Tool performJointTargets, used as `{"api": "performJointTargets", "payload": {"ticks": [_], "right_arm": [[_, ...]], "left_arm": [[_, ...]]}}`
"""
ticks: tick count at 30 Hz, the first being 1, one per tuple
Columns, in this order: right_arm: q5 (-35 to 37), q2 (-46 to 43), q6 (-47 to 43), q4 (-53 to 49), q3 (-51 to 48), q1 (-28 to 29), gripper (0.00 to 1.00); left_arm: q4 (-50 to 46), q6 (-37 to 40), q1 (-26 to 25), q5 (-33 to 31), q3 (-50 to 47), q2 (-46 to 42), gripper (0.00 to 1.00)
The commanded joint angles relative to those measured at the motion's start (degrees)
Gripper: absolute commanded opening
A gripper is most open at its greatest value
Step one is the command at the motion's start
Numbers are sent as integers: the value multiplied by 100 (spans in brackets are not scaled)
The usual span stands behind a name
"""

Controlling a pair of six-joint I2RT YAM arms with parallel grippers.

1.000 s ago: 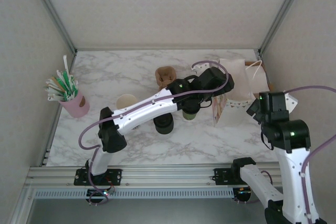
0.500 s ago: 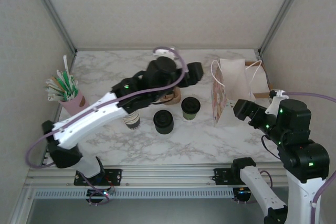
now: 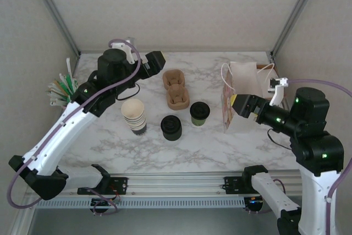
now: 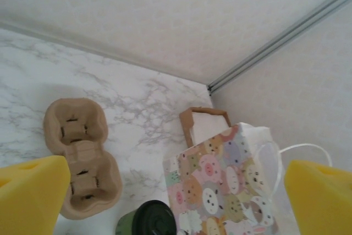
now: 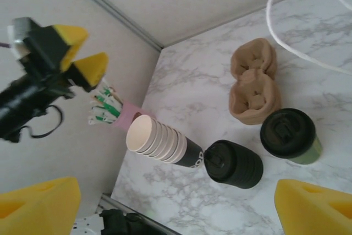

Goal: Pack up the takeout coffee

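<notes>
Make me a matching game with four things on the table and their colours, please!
Things:
1. takeout coffee
2. stack of lids
3. cup carrier
4. straw holder

Colours:
A. brown
B. pink
C. green wall with a black lid
D. black all over

Pairs: 1-C, 2-D, 3-A, 4-B
</notes>
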Motion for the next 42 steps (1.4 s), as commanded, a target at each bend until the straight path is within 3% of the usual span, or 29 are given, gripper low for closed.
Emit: {"api": "performJointTargets", "payload": {"ticks": [1,5,8,16,21,27,34,42], "right_arm": [[-451,262,-13,366,204,-7,91],[-531,646,-39,676,282,143,90],[-194,1062,-201,757,428,545,90],[1833,2614,-761,474,1439,2434,86],[2654,3902,-961,137,2298,3036,83],[3388,5427,-980,-445,3426,3207,79],[3904,6876,-997,-937,4552,3230,72],[4217,8265,-1002,-1335,5733,3171,64]], "left_arm": [[181,-29,435,942,-278,207,100],[455,-95,955,1453,-520,389,100],[562,-86,1329,1708,-571,616,100],[925,18,2286,2383,-693,1281,99],[1383,-120,2701,3082,-847,1745,89],[1732,-136,2719,3436,-945,2367,62],[2016,-77,2702,3617,-876,2998,41],[2028,174,2647,4014,-804,3599,33]]}}
